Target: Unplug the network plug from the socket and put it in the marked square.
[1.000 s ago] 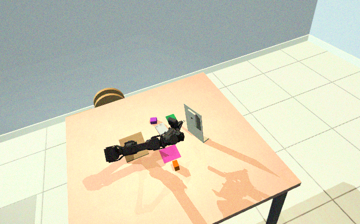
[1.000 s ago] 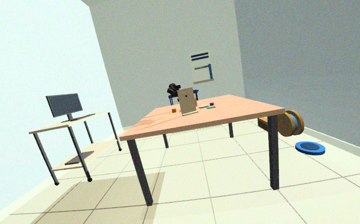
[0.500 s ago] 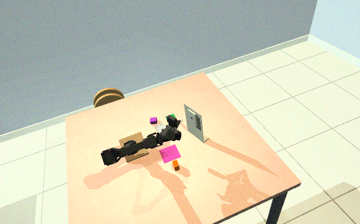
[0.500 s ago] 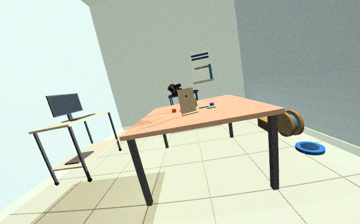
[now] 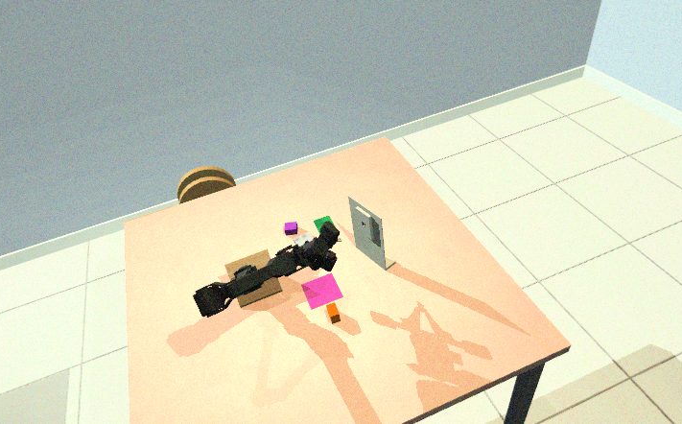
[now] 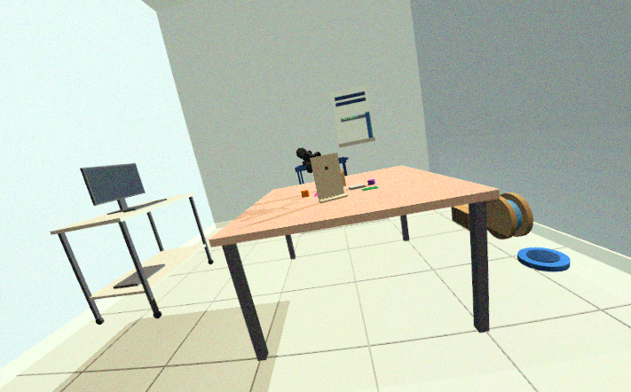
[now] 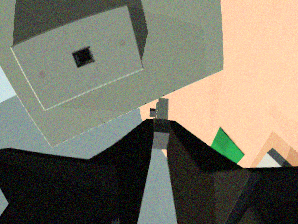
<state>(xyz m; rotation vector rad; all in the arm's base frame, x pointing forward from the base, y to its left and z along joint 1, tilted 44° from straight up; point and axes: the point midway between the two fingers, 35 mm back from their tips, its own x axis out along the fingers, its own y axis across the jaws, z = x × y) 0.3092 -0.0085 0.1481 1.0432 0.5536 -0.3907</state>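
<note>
Between the black end effector (image 5: 337,238) (image 7: 160,127), closed on the small grey plug (image 7: 162,108), and the upright grey panel (image 5: 367,237) (image 6: 327,177) (image 7: 187,55) lies an open gap. The panel blocks passage beyond. On the counter (image 5: 417,294) (image 6: 376,197), the low green square (image 5: 321,223) (image 6: 370,188) (image 7: 227,146) and flat magenta square (image 5: 323,291) leave room overhead; the purple block (image 5: 291,227) (image 6: 371,182) and orange block (image 5: 333,313) (image 6: 304,192) obstruct low sideways passes.
</note>
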